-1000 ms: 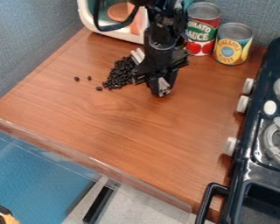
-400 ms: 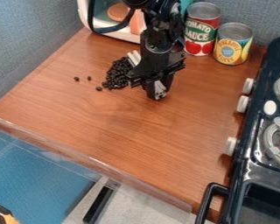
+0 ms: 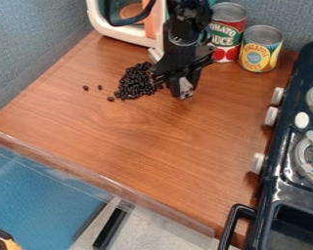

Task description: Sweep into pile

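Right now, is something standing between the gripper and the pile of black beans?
Nothing visible stands between the gripper and the pile close beside it, nor between the three loose beans and the pile.

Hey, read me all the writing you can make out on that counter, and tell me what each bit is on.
"OMATO" and "AUCE": red metal can with a green label band; the black robot arm hides the left side of the print.
"PINEAPPLE": yellow-and-blue metal can; its lower word is too small to read.
I can read nothing else.

smooth wood-look counter point(image 3: 146, 132), shiny metal-topped cans point(image 3: 261, 51)
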`<state>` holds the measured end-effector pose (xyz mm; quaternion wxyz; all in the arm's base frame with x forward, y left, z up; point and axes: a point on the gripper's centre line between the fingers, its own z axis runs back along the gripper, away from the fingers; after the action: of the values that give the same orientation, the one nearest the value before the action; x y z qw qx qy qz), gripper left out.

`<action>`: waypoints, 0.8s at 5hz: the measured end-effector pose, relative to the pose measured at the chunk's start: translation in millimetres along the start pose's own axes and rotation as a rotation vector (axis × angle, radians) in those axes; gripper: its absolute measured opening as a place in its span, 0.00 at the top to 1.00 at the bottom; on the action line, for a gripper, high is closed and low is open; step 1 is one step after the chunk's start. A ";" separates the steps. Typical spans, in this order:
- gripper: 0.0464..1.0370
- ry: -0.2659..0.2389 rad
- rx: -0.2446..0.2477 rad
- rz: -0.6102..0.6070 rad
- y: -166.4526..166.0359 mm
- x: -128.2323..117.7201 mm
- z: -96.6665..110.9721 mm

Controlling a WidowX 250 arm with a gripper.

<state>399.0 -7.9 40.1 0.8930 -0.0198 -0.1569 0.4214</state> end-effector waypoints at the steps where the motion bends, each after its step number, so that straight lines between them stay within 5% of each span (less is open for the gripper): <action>1: 0.66 -0.006 -0.010 -0.017 -7.3 -2.5 3.1; 4: 0.66 0.009 -0.003 -0.053 -9.6 -4.3 -8.2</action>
<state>406.0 -16.5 32.9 0.9046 -0.0190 -0.1539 0.3970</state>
